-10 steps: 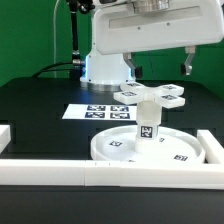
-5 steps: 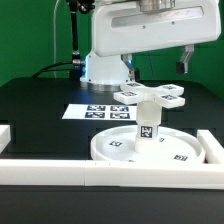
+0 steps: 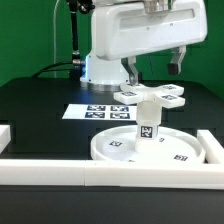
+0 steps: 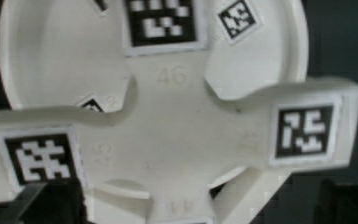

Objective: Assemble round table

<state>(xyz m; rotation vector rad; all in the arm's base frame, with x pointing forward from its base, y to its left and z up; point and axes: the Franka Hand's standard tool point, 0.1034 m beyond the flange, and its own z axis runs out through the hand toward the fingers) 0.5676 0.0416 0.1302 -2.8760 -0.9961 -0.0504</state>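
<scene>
The round disc (image 3: 112, 149) lies at the front of the table. The thick cylinder leg (image 3: 147, 126) stands upright in its middle. The cross-shaped foot piece (image 3: 152, 95) sits on top of the leg. My gripper (image 3: 156, 67) hangs just above the foot piece, open and empty, with one finger on each side and touching nothing. The wrist view looks straight down on the tagged foot piece (image 4: 176, 140), with the disc (image 4: 69, 50) behind it.
The marker board (image 3: 92, 112) lies flat behind the disc. White border rails run along the front (image 3: 90, 172), the right (image 3: 212, 148) and the left (image 3: 5, 132). The robot base (image 3: 105, 66) stands at the back.
The gripper has shifted slightly above the foot piece, and its finger on the exterior view's right has moved a little up and left. The table parts have not moved.
</scene>
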